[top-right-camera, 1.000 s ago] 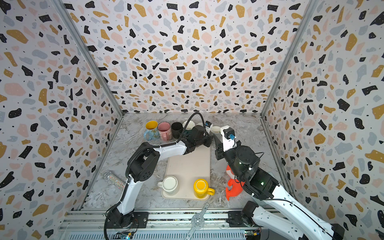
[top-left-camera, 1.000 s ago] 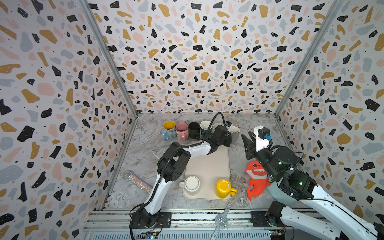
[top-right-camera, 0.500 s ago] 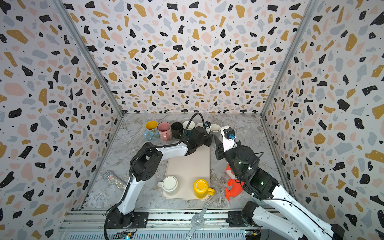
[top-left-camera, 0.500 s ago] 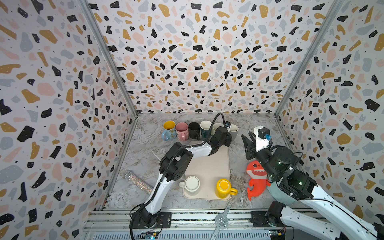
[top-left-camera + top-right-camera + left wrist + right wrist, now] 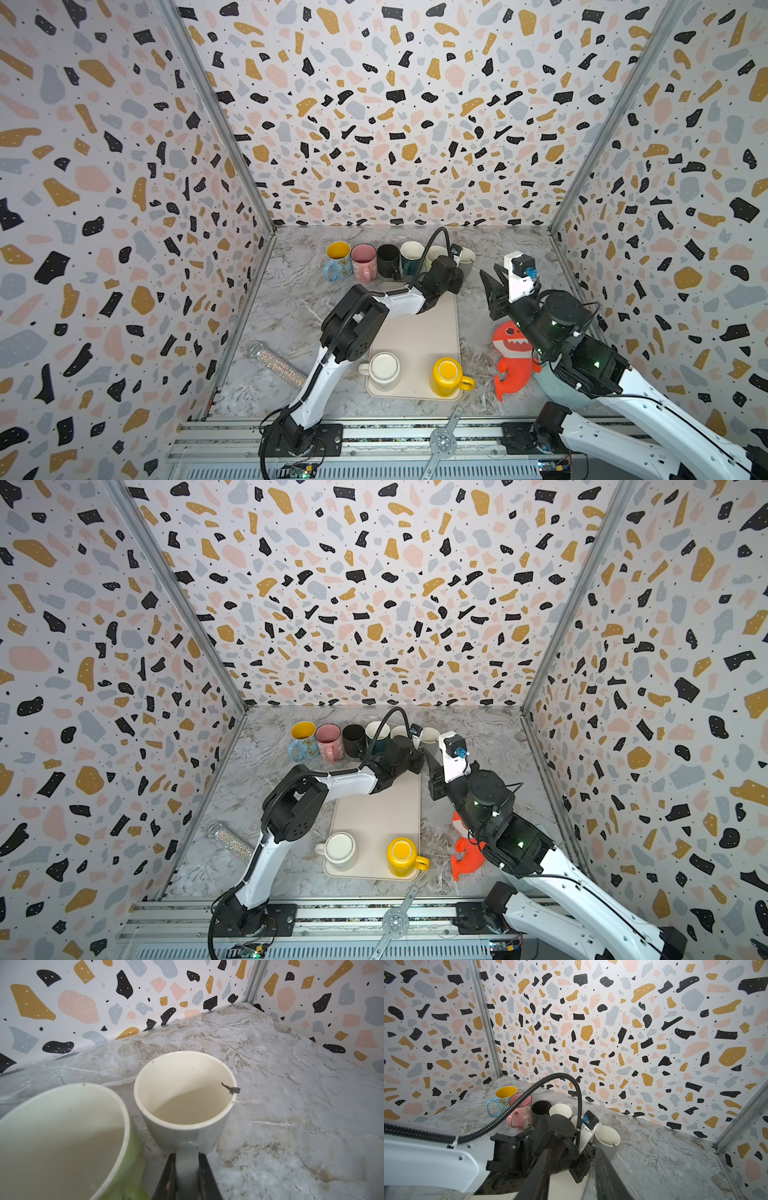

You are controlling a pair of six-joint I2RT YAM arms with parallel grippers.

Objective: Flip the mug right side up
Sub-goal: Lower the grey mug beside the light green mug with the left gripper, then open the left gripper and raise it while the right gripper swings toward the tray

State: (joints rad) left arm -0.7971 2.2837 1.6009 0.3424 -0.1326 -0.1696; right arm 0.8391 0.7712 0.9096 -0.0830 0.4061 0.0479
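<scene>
Just right of the green mug point(image 5: 62, 1126), at the back row's right end, the grey mug point(image 5: 187, 1134) stands upright, its handle pinched by the left gripper point(image 5: 187, 1165), while the right gripper point(image 5: 490, 276) hovers nearby, spread and empty.

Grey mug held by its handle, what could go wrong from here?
The left gripper pinches the grey mug only by its handle, so it could swing or slip if lifted. The green mug stands close beside it and could get knocked. The open right gripper hovers nearby and might clip the left arm.
</scene>
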